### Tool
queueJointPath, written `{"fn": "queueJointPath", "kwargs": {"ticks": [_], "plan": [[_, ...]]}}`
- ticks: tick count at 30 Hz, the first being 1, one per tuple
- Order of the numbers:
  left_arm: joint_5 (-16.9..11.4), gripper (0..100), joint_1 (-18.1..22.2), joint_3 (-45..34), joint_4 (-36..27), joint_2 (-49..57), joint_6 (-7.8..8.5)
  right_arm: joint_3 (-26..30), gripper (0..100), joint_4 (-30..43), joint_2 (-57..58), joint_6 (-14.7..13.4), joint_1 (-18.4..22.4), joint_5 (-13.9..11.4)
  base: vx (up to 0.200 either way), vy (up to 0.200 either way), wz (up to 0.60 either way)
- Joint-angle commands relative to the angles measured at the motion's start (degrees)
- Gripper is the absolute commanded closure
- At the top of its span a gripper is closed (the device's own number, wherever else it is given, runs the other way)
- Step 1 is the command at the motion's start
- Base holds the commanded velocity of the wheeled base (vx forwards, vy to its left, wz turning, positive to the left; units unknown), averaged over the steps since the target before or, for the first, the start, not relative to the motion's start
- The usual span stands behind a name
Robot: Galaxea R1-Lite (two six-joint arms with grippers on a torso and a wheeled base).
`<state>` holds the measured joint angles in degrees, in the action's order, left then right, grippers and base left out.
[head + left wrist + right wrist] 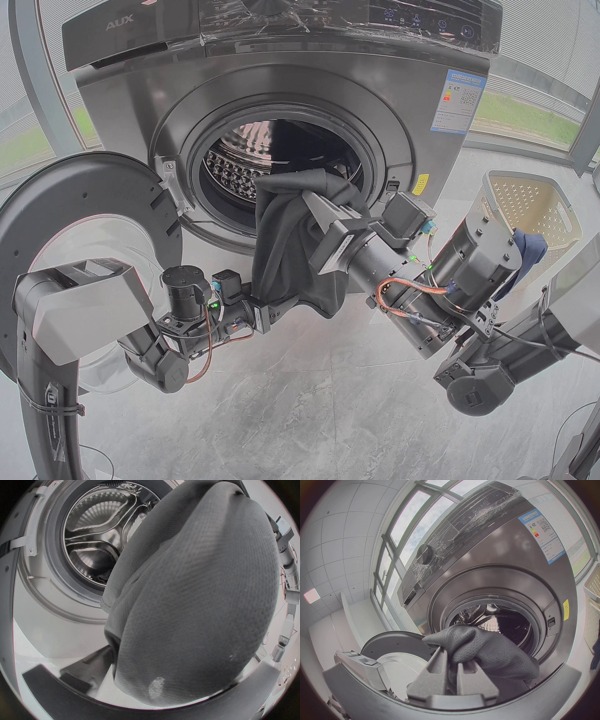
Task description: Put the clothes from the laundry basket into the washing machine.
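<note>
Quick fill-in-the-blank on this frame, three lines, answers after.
The right gripper is shut on a garment coloured ____.
The washing machine has its door standing ____.
The cloth at the laundry basket is ____.
Missing: grey; open; blue.

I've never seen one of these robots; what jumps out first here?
A dark grey garment hangs bunched in the right gripper, just in front of the washing machine and its open drum. The round door stands swung wide on the left, and a laundry basket with a blue cloth draped over its edge sits to the right.
</note>
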<state>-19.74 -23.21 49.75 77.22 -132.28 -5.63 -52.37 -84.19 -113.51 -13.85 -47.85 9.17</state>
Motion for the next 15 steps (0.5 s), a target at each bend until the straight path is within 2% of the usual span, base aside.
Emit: {"fn": "queueJointPath", "kwargs": {"ticks": [1,4,8,9,11,15], "plan": [[-0.04,100,-1.57,-2.2,1.01,0.62,0.01,0.43,100,-0.1,-0.22,-0.13,0.56,-0.03,0.0,0.0,0.0],[-0.04,100,-2.37,-3.96,3.2,0.62,0.01,0.52,100,-0.8,-0.4,-0.04,0.91,-0.03,0.0,0.0,0.0],[-0.04,100,-3.33,-8.27,9.53,1.59,-0.08,1.66,100,-2.38,-0.84,-0.13,1.71,-0.11,0.0,0.0,0.0],[-0.04,100,-3.77,-11.34,11.38,3.26,0.01,2.01,100,-3.18,-1.63,-0.3,2.67,-0.11,0.0,0.0,0.0],[-0.04,100,-4.47,-15.56,11.73,6.86,0.53,2.1,100,-4.32,-3.48,-0.39,3.55,-0.2,0.0,0.0,0.0],[-0.13,100,-6.5,-24.17,11.73,15.74,0.01,3.06,100,-4.32,-4.44,-0.48,3.64,-0.2,0.0,0.0,0.0]]}}
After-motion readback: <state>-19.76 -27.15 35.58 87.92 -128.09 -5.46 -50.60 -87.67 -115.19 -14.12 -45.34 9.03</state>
